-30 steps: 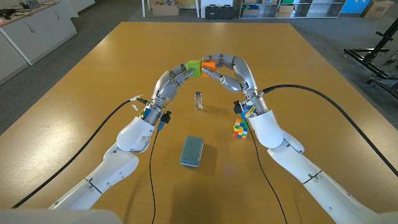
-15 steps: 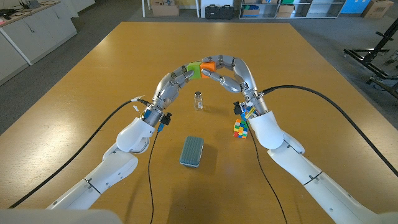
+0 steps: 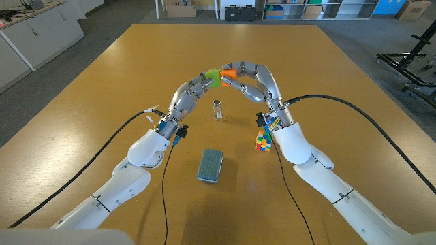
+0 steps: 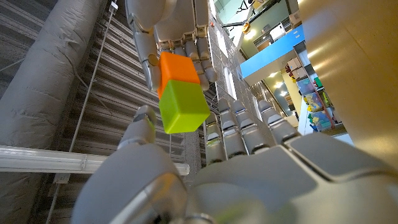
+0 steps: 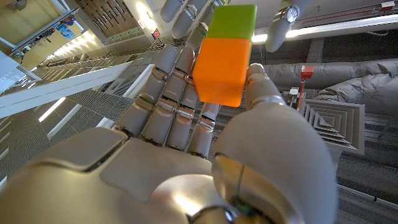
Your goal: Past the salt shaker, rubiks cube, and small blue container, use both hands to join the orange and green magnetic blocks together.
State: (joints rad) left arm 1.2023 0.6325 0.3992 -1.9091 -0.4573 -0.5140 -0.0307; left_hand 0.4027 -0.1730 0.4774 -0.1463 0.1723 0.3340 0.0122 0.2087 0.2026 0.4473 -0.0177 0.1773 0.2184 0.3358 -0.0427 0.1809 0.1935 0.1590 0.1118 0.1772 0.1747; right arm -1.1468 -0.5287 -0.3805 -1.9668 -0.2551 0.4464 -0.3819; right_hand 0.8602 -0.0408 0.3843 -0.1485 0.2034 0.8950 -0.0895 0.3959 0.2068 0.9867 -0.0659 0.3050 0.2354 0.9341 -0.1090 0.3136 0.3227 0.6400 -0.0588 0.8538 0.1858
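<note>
Orange and green meet in the air, out past the other things on the wooden table [image 3: 95, 82]. From the head view, the left hand [image 3: 193, 90] is letting go of the green block [image 3: 213, 77] and the right hand [image 3: 248, 77] holds the orange block [image 3: 227, 71]. The two blocks touch, side by side. Both arms reach far forward so the blocks come together beyond the salt shaker [image 3: 217, 109], the cube [image 3: 263, 139] and the small blue box [image 3: 210, 165]. Those three sit on the table, nearer the robot, out of the way.

In the left wrist view, the left hand [image 4: 236, 168] has its fingers partly open around the green block [image 4: 183, 106]. The orange block [image 4: 178, 69] sits right against it, with no gap showing.

In the right wrist view, the right hand [image 5: 186, 155] pinches the orange block [image 5: 222, 70] between thumb and fingers. The green block [image 5: 232, 20] is stuck to its far end. The joining looks done, I think.
</note>
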